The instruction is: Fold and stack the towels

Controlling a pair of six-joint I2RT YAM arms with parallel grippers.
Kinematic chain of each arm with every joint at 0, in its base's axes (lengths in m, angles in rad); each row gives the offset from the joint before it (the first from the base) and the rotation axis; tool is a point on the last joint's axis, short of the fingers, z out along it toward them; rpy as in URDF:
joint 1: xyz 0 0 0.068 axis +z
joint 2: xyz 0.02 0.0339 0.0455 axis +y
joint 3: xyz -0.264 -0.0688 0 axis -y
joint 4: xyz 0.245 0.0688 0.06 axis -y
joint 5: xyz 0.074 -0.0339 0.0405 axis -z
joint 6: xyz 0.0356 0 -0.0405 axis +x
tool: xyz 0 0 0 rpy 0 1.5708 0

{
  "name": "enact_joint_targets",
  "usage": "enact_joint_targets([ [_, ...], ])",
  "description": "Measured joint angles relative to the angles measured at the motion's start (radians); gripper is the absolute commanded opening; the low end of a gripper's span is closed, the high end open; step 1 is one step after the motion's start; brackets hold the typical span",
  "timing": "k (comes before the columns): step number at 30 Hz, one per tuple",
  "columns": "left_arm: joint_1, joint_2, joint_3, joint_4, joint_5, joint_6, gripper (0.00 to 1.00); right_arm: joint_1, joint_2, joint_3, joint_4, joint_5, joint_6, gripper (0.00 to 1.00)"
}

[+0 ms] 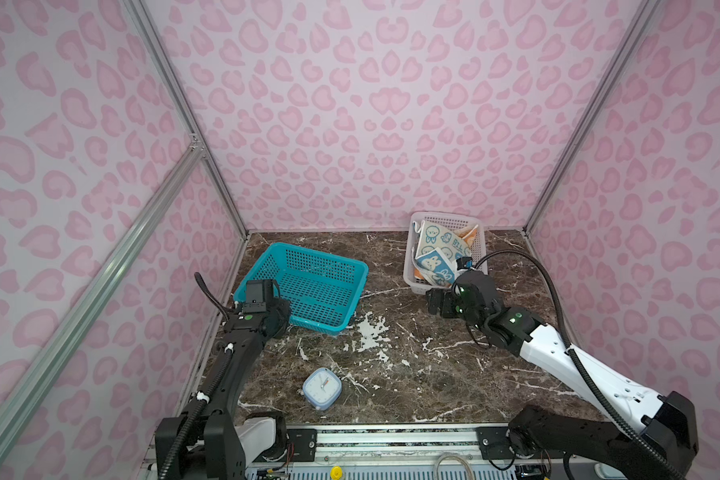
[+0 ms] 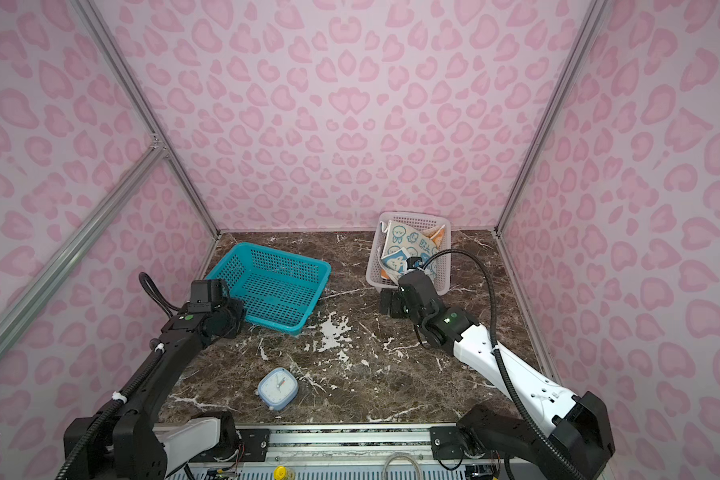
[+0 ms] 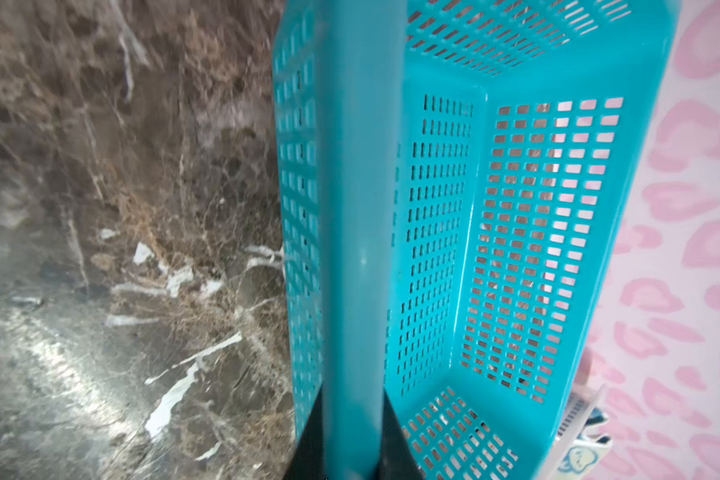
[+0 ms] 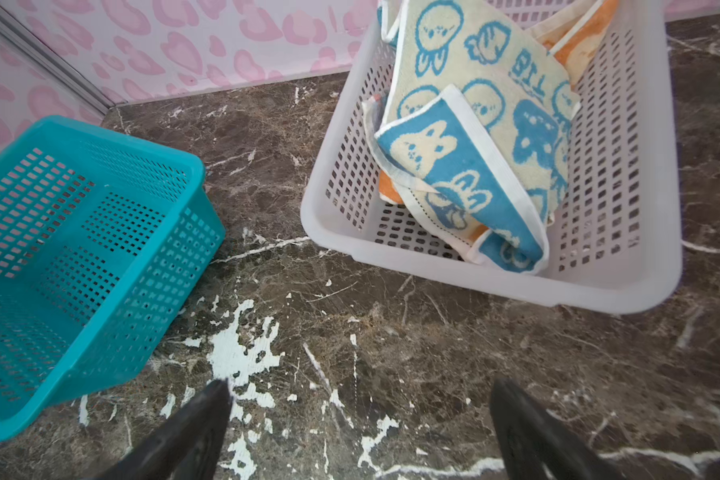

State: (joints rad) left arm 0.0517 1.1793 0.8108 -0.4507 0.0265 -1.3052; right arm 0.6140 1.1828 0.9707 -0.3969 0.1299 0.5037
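Three crumpled terry towels (image 4: 466,137) lay heaped in the white slotted plastic basket (image 4: 495,286) at the back right. The blue one sat on top, the orange one was mostly buried, and folds cut off the lettering on the cream one. Left claw (image 3: 351,409) pinched the smooth rim of the teal mesh basket (image 3: 516,232), its fingers barely in view. Right claw (image 4: 360,384) gaped wide over the veined brown marble tabletop (image 4: 433,374), touching nothing. A rounded blue clock (image 1: 321,387) sat near the front.

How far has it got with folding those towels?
Nothing is folded yet: the towels lie crumpled in the white basket. In hand: the left gripper pinches the rim of the teal basket; the right gripper hangs open before the white basket. Every fold and the stack remain.
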Motion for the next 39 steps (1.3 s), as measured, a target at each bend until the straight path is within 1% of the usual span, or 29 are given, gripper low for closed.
enact_joint_targets([
  [6,0.056,0.141,0.082,0.023,-0.003,-0.018,0.03,-0.027,0.100,0.099,-0.042,-0.037,-0.035,0.99],
  [11,0.079,0.199,0.106,0.033,-0.006,-0.048,0.03,-0.071,0.134,0.130,-0.070,-0.074,-0.063,0.99],
  [16,0.096,0.233,0.154,0.051,-0.038,-0.057,0.03,-0.108,0.138,0.120,-0.077,-0.103,-0.073,0.99],
  [21,0.135,0.307,0.193,0.071,-0.050,-0.055,0.03,-0.153,0.135,0.089,-0.098,-0.135,-0.079,0.99],
  [24,0.150,0.365,0.229,0.080,-0.050,-0.050,0.03,-0.175,0.121,0.071,-0.109,-0.154,-0.080,0.99],
  [29,0.151,0.440,0.276,0.116,-0.032,-0.030,0.03,-0.190,0.111,0.052,-0.112,-0.179,-0.088,0.99],
  [30,0.151,0.453,0.283,0.120,-0.026,-0.030,0.04,-0.194,0.111,0.054,-0.114,-0.178,-0.088,0.99],
  [32,0.151,0.470,0.288,0.131,-0.018,-0.029,0.10,-0.198,0.114,0.061,-0.119,-0.178,-0.088,0.99],
  [35,0.152,0.479,0.293,0.134,-0.010,-0.030,0.22,-0.202,0.121,0.067,-0.123,-0.179,-0.088,0.99],
  [37,0.152,0.479,0.298,0.134,0.003,-0.030,0.34,-0.204,0.127,0.069,-0.125,-0.179,-0.088,0.99],
  [39,0.151,0.478,0.302,0.134,0.007,-0.029,0.43,-0.204,0.140,0.077,-0.125,-0.179,-0.088,0.99],
])
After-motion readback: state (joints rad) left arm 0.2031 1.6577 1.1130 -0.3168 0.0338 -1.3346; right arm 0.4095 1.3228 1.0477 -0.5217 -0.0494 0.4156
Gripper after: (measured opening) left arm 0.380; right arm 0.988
